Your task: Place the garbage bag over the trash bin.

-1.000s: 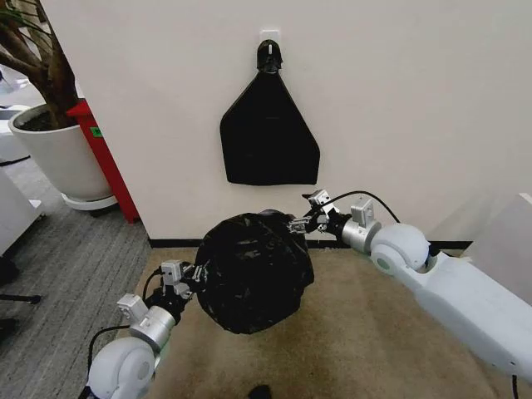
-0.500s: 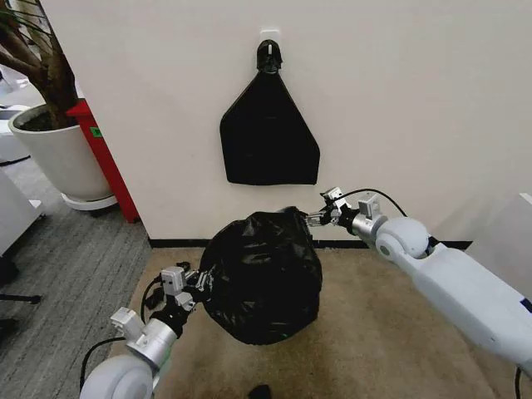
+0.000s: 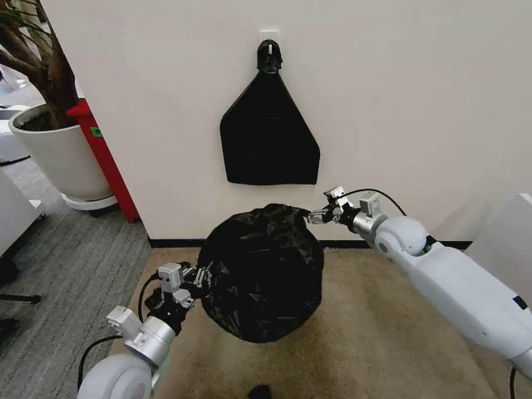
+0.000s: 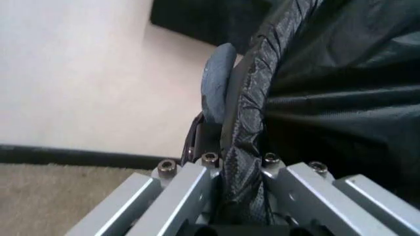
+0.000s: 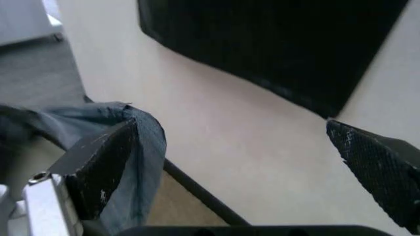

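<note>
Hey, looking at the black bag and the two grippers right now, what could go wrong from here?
1. The right gripper is open, yet film from the garbage bag drapes over one of its fingers; pulling away could drag the bag off.
2. The left gripper is shut on the bag's rolled edge; moving that arm before releasing might stretch or tear the thin plastic.
3. The bag hides whatever it covers, so its seating cannot be judged; it might slip.
</note>
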Motion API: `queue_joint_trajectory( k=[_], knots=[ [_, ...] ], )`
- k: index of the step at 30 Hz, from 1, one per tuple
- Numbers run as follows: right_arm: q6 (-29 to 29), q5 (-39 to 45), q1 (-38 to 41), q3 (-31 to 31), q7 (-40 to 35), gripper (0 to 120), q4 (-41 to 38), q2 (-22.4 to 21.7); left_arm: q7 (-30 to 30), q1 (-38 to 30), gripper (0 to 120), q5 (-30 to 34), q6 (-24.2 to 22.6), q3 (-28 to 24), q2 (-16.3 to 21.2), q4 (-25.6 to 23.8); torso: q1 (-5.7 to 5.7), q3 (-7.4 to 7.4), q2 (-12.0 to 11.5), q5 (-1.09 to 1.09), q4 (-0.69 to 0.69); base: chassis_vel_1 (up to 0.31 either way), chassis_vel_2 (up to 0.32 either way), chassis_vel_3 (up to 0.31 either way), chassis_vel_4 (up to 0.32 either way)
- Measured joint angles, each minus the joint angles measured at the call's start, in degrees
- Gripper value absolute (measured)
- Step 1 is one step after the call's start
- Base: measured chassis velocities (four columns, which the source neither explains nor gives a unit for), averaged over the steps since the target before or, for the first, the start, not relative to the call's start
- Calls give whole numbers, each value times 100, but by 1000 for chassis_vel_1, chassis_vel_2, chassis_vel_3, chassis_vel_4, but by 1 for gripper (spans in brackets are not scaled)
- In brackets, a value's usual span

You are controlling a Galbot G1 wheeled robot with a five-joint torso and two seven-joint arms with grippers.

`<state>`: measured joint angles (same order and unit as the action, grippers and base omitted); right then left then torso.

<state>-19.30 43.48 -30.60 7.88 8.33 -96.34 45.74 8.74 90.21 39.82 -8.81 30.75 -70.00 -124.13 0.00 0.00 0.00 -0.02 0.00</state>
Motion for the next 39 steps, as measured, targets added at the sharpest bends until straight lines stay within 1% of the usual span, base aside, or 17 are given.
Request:
queue_joint_trajectory(
  k=[1, 7, 12, 17, 20, 22, 24, 26, 28, 30, 31, 33, 34, 38, 39],
  knots=[
    [0, 0, 0, 0, 0, 100, 0, 0, 0, 0, 1, 0, 0, 0, 0, 0, 0, 0, 0, 0, 0, 0, 0, 0, 0],
    [-58, 428, -123, -56, -260, 100, -594, -69, -90, -150, 1, 26, 110, -9, -10, 463, 0, 0, 0, 2, 0, 0, 0, 0, 0],
    [-71, 432, -167, -37, -239, 100, -759, -167, -135, -194, 1, 80, 118, -3, -49, 565, 0, 0, 0, 1, 2, 0, 0, 0, 0],
    [-63, 355, -280, -35, -152, 100, -755, -300, -152, -223, 1, 104, 119, 15, -66, 590, 0, 0, 0, 3, -1, 0, 0, 0, 0],
    [-53, 362, -367, -35, -44, 100, -813, -541, -175, -235, 1, 142, 126, 81, -72, 636, 0, 0, 0, 3, 0, 0, 0, 0, 0],
    [-34, 355, -416, -31, -3, 100, -917, -679, -191, -253, 1, 159, 131, 104, -84, 662, 0, 0, 0, 1, 0, 0, 0, 0, 0],
    [-25, 366, -472, -95, -20, 100, -1056, -718, -215, -270, 1, 170, 132, 106, -101, 676, 0, 0, 0, 2, -1, 0, 0, 0, 0],
    [-21, 440, -577, -328, -139, 100, -1450, -706, -286, -307, 1, 179, 132, 89, -139, 727, 0, 0, 0, 3, -1, 0, 0, 0, 0],
    [-33, 504, -663, -508, -334, 100, -1902, -624, -417, -357, 1, 192, 132, 36, -185, 810, 0, -1, 0, -2, 0, 0, 0, 0, 0],
    [-57, 557, -701, -549, -578, 100, -2295, -505, -595, -413, 1, 235, 132, -32, -224, 878, 0, 0, 0, 1, 0, 0, 0, 0, 0],
    [-78, 587, -715, -537, -786, 100, -2555, -388, -745, -454, 1, 281, 132, -88, -256, 911, 0, 0, 0, -1, 0, 0, 0, 0, 0],
    [-84, 598, -721, -512, -903, 100, -2670, -316, -825, -470, 1, 298, 132, -121, -272, 923, 0, -1, 0, -1, 0, 0, 0, 0, 0],
    [-105, 647, -750, -389, -1267, 100, -2941, -82, -1050, -495, 1, 320, 148, -214, -318, 946, 0, 0, 0, 1, 0, 0, 0, 0, 0],
    [-208, 702, -869, -104, -2012, 99, -3247, 444, -1459, -506, 1, 314, 224, -335, -421, 966, 0, 0, 0, 2, 1, 0, 0, 0, 0],
    [-270, 686, -930, -17, -2239, 94, -3284, 636, -1641, -529, 1, 281, 278, -369, -467, 987, 0, 0, 0, 2, 2, 0, 0, 0, 0]
  ],
)
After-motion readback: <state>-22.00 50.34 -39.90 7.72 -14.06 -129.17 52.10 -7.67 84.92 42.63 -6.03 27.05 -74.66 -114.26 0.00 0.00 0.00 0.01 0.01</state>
